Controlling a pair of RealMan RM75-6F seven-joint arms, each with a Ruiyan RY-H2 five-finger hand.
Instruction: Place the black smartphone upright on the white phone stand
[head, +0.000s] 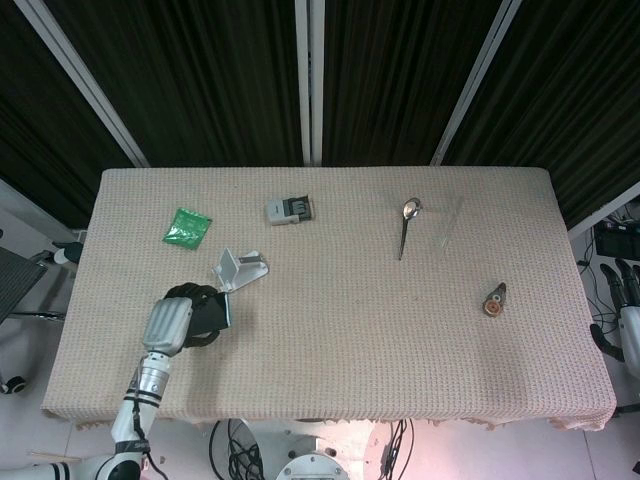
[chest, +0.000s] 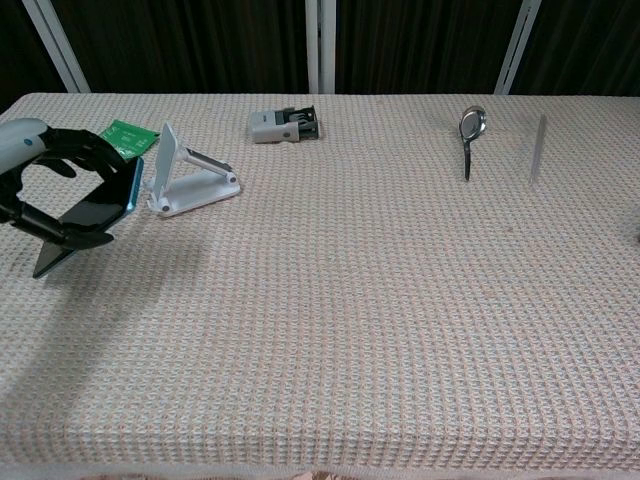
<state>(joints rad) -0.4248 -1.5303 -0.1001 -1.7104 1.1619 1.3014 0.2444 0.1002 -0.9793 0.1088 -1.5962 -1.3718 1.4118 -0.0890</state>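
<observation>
My left hand (head: 178, 318) (chest: 45, 190) grips the black smartphone (chest: 92, 212) (head: 218, 312), which hangs tilted in the air above the table's front left. The white phone stand (head: 239, 269) (chest: 186, 179) sits on the cloth just beyond and to the right of the phone, with nothing on it. My right hand (head: 624, 300) is off the table at the far right edge of the head view, fingers pointing up, holding nothing that I can see.
A green packet (head: 186, 226) (chest: 116, 138) lies behind the stand at the left. A small grey device (head: 290, 209) (chest: 284, 124) sits at the back centre. A spoon (head: 405, 221) (chest: 470, 135), a clear strip (chest: 537, 148) and a small brown object (head: 494, 300) lie to the right.
</observation>
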